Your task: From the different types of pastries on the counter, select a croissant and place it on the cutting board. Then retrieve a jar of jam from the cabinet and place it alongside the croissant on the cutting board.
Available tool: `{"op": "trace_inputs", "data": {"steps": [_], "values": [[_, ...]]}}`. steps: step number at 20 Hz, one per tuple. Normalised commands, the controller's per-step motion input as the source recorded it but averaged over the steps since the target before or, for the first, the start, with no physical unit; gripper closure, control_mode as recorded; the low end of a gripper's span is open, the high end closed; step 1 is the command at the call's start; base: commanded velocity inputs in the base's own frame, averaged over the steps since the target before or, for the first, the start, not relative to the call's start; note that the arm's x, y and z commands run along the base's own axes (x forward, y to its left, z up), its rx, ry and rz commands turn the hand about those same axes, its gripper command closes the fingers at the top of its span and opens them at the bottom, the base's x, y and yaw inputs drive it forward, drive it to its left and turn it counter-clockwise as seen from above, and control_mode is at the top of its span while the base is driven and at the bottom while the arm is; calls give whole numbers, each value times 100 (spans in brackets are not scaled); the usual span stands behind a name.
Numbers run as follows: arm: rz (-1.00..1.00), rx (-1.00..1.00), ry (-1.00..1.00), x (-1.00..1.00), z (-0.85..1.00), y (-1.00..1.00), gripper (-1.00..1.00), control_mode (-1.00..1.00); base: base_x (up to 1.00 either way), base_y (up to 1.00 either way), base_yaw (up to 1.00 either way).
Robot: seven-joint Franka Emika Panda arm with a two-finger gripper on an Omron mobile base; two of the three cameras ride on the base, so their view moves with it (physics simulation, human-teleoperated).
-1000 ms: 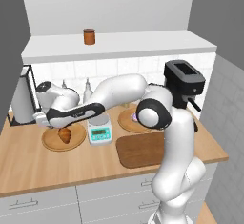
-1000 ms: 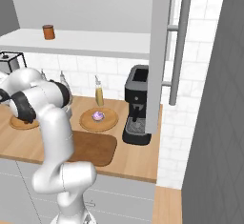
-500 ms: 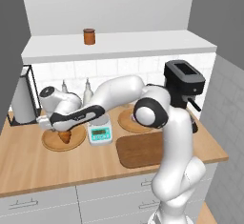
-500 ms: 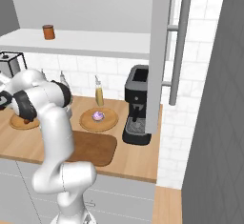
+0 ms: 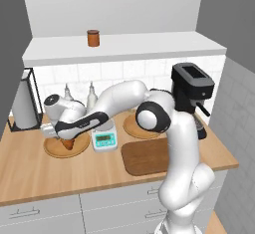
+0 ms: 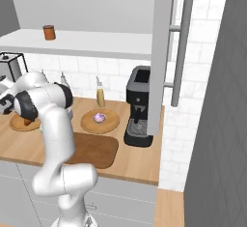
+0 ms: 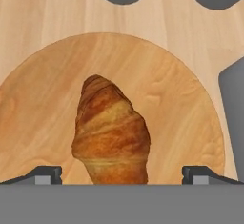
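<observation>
The golden-brown croissant (image 7: pixel 112 132) lies on a round light-wood plate (image 7: pixel 181 108) at the left of the counter (image 5: pixel 30 175). My gripper (image 7: pixel 123 175) hangs low right over it, open, one fingertip (image 7: pixel 45 174) on each side and clear of the pastry. From the left base view the hand (image 5: pixel 64 134) covers most of the croissant (image 5: pixel 68 144). The purple-and-white pastry (image 6: pixel 99 118) sits on a second round plate (image 6: pixel 113 123). In front of that plate the dark cutting board (image 5: pixel 144 156) lies bare. The jar of jam (image 5: pixel 92 38) stands on the cabinet shelf (image 5: pixel 149 44).
A small white scale (image 5: pixel 104 139) stands just right of the croissant's plate. Grey bottles (image 5: pixel 91 94) and a paper-towel holder (image 5: pixel 22 103) line the back wall. A black coffee machine (image 5: pixel 191 93) occupies the counter's right end. A yellow bottle (image 6: pixel 100 95) stands behind the purple pastry.
The hand has sunk a little lower over the croissant. The jaws stay wide, and nothing on the counter has moved.
</observation>
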Motion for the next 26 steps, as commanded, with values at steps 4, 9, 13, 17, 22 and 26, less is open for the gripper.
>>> {"op": "trace_inputs", "data": {"steps": [4,9,13,17,22,26], "values": [[0,0,0,0,-7,7,-100,-100,0,0,0],[0,0,0,6,-20,2,-100,-100,0,0,0],[0,0,0,17,-5,0,-100,-100,0,0,0],[0,0,1,11,-24,0,-100,-100,0,0,0],[0,0,0,8,-35,2,-100,-100,0,0,0],[0,0,0,19,-28,20,-100,-100,0,0,0]]}}
